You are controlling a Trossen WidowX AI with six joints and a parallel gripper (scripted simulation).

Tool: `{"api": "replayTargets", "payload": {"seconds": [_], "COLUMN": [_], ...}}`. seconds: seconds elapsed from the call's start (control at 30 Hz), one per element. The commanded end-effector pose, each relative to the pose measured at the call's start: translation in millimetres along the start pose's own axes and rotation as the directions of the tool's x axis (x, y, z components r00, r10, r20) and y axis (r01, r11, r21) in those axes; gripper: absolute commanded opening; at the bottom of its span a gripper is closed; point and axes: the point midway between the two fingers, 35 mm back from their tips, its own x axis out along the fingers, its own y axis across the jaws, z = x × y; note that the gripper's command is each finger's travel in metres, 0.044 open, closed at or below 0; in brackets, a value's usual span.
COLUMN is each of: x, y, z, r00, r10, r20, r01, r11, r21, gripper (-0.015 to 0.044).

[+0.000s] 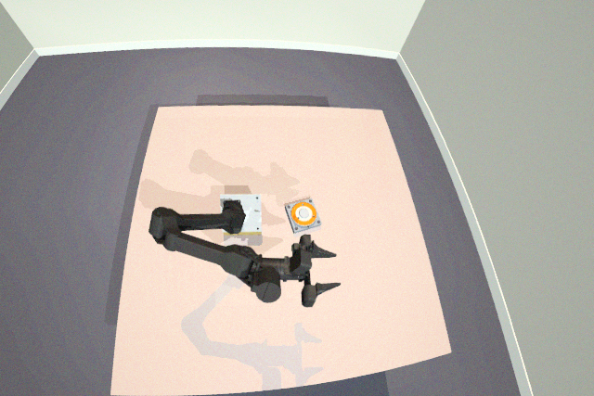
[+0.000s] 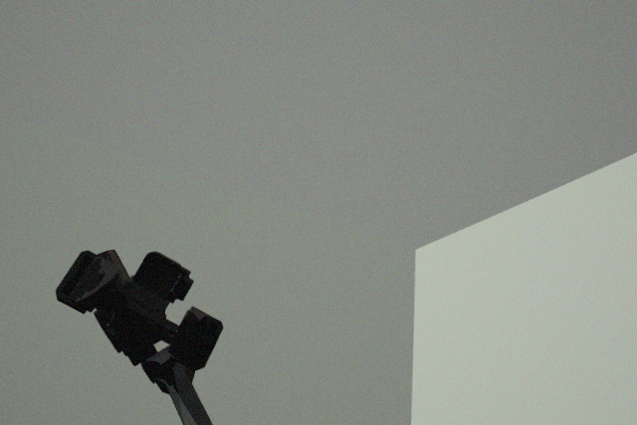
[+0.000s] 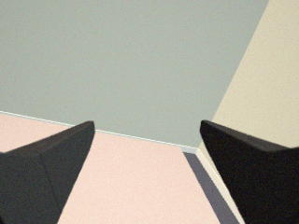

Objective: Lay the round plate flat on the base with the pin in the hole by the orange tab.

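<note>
Gripper (image 1: 336,269) stands spread wide, holding nothing, at lower centre-right of the top view. The round plate (image 1: 303,212) sits on its base (image 1: 290,219) just above, untouched. Risk: a descending finger could jam the plate harder against the pin.

Top view high overhead, exterior low — facing up, wrist close behind fingers, both showing walls
</note>
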Motion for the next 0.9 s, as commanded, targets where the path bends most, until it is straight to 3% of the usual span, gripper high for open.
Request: {"api": "replayTargets", "payload": {"seconds": [0.0, 0.17, 0.3, 0.47, 0.5, 0.57, 0.77, 0.87], "x": [2.0, 38.1, 45.7, 38.1, 33.0, 29.5, -12.8, -23.0], "y": [2.9, 84.6, 125.7, 210.1, 225.5, 234.4, 295.3, 303.9], "z": [-1.8, -39.7, -58.3, -92.9, -99.2, -102.9, -132.4, -137.7], "r00": [1.0, 0.938, 0.859, 0.602, 0.54, 0.502, 0.171, 0.112], "r10": [0.011, 0.283, 0.409, 0.599, 0.618, 0.626, 0.553, 0.503], "r20": [-0.008, -0.201, -0.308, -0.528, -0.571, -0.597, -0.816, -0.857], "r01": [-0.011, -0.229, -0.276, -0.246, -0.225, -0.212, -0.102, -0.089], "r11": [1.0, 0.939, 0.876, 0.768, 0.76, 0.758, 0.833, 0.864], "r21": [0.011, 0.256, 0.395, 0.591, 0.609, 0.616, 0.543, 0.496], "gripper": [0.0374, 0.0242, 0.0137, 0.0006, 0.0, 0.0, 0.0, 0.0]}}
